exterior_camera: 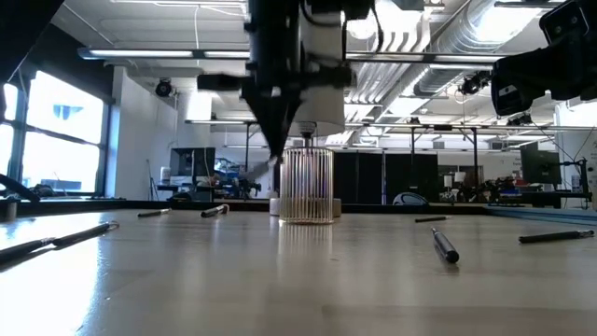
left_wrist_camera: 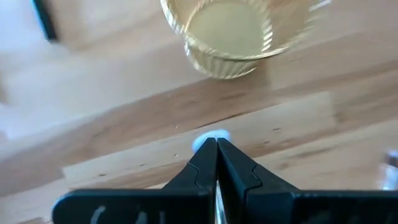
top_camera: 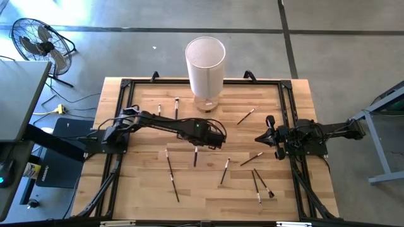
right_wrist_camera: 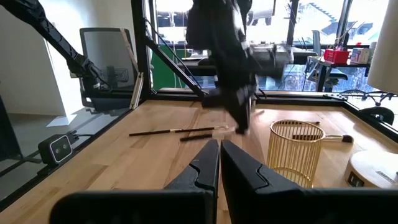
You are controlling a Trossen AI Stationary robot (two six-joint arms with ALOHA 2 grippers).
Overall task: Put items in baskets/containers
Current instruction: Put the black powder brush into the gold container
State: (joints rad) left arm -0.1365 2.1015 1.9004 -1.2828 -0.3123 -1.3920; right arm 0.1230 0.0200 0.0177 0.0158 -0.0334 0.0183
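My left gripper point(left_wrist_camera: 216, 144) hangs shut over the middle of the wooden table point(top_camera: 145, 189), pointing steeply down, with a thin makeup brush point(top_camera: 196, 157) in it. It is a little to the near side of the ribbed yellowish glass cup point(left_wrist_camera: 227, 31) point(right_wrist_camera: 295, 152). The cup stands at the table's far middle, in front of the tall white cylinder point(top_camera: 205, 60). Several other brushes lie flat on the table: two at the far left point(top_camera: 176, 108), one at the far right point(top_camera: 246, 116), the rest near the front point(top_camera: 172, 170) point(top_camera: 259, 183). My right gripper point(right_wrist_camera: 219, 146) waits shut and level at the right edge. My left gripper pinches the brush by its pale end point(left_wrist_camera: 211, 138), which just shows past the two shut fingertips. The fingers come from above, pointing steeply down. The dark handle point(top_camera: 196, 160) trails from the fingers toward the table's near edge. The fingers hide the rest in the wrist view.
A black metal frame point(top_camera: 126, 85) runs along the table's edges. The white cylinder's round base point(right_wrist_camera: 373, 168) stands beside the cup. There is bare wood between the cup and the front brushes. A floor fan point(top_camera: 41, 41) stands off the table at the far left.
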